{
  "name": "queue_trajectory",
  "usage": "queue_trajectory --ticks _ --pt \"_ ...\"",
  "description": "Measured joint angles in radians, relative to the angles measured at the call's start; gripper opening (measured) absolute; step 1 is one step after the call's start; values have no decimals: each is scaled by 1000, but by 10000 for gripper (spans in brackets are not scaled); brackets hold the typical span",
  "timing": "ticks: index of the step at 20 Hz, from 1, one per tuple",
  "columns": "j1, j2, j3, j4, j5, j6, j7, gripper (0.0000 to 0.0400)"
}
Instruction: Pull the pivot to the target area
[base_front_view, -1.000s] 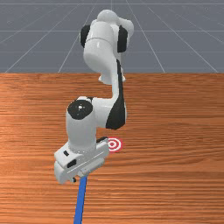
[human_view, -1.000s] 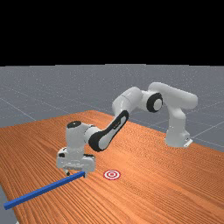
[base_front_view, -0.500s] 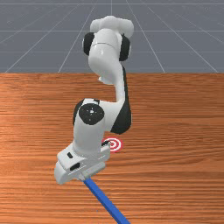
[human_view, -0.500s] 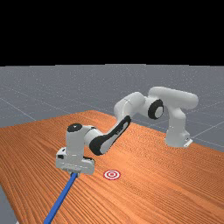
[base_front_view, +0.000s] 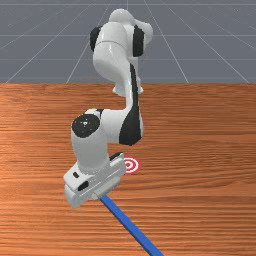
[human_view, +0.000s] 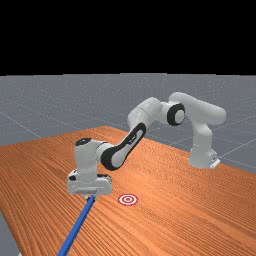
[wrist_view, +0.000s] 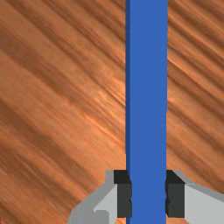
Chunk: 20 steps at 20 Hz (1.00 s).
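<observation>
**Held for a pull, not yet home**

Closed with the tool (wrist_view: 148, 197) on the blue bar (base_front_view: 131, 227), presumably the pivot: narrowed to its width, pressed against both sides. Gripped near one end, probably to drag by that end and let the rest trail. Laid out slantwise from the hand, off past the bottom of the front view, toward its right. Well short of lying on the ringed target (human_view: 128, 199), near the hand toward the far view's right. Needs, by judgement, a pull sideways and toward the arm's base; could swing round within the grip. Meant for a flat mark on the tabletop (base_front_view: 210, 200), not for any container.
</observation>
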Motion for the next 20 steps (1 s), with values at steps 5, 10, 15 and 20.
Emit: queue_trajectory --ticks 5,10,15,20 --pt "40 -295 -58 -571 -72 295 11 96" --pt "45 -345 -68 -667 -67 319 39 95" --pt "36 -482 -64 -967 -61 584 31 95" --pt "65 -527 -99 -1034 -33 522 145 97"
